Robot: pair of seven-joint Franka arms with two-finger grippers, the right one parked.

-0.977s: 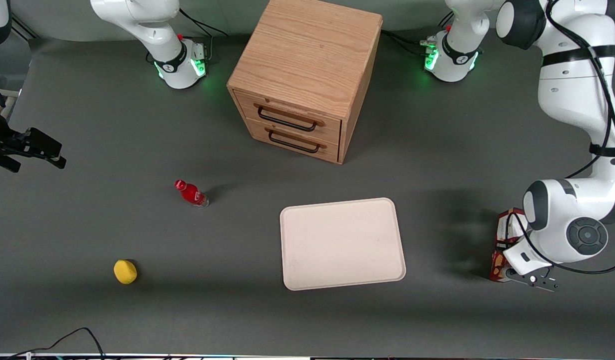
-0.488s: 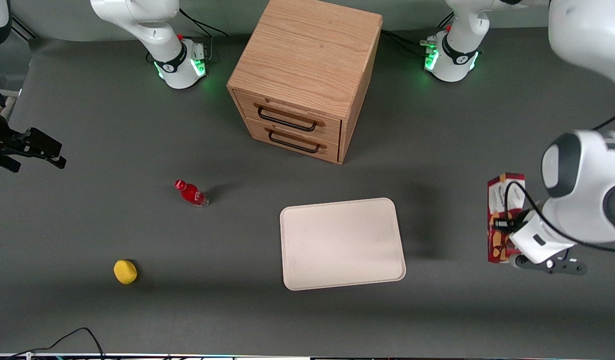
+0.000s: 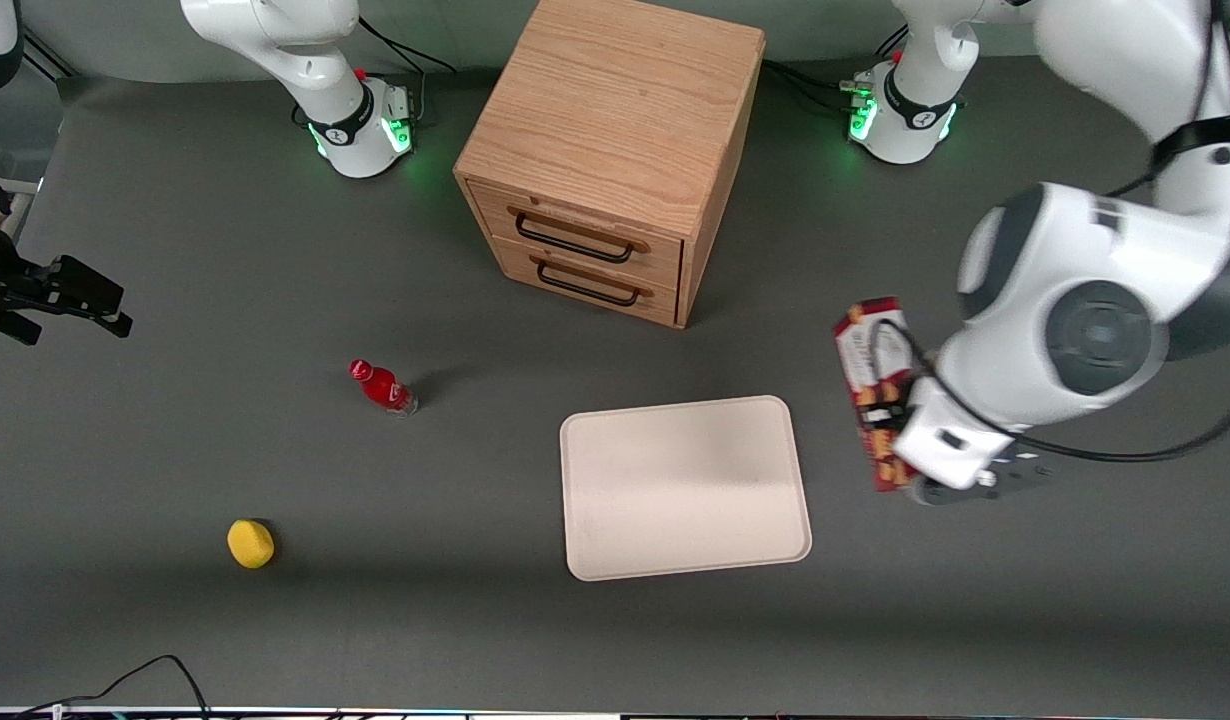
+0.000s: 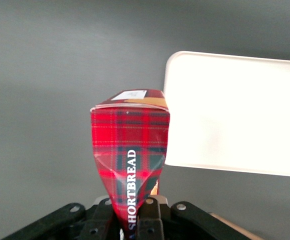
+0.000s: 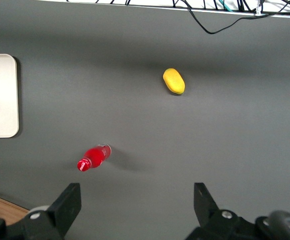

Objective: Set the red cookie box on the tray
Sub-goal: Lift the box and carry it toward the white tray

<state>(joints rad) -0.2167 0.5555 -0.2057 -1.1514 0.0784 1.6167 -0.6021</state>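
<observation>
The pincer (image 3: 900,440) is clamped on the red cookie box (image 3: 872,385), its dark fingers (image 4: 147,212) pinching the carton's middle so that the cardboard creases inward there. The box is carried clear of the bench (image 3: 175,450), its length running toward and away from the front camera, and it hangs just beside the tray (image 3: 675,540), off the short edge that faces the working arm's end of the bench. In the front view a narrow strip of bare bench shows between the box and that rim; in the wrist view the box's upper corner overlaps the tray's straight left edge. The tray lies flat and unoccupied, its whole surface open. The wooden drawer cabinet (image 3: 615,150) stands farther from the front camera than the tray, with a band of bare bench between them. The small red bottle (image 3: 382,386) and the yellow object (image 3: 250,543) sit well apart from the tray, toward the parked arm's end.
</observation>
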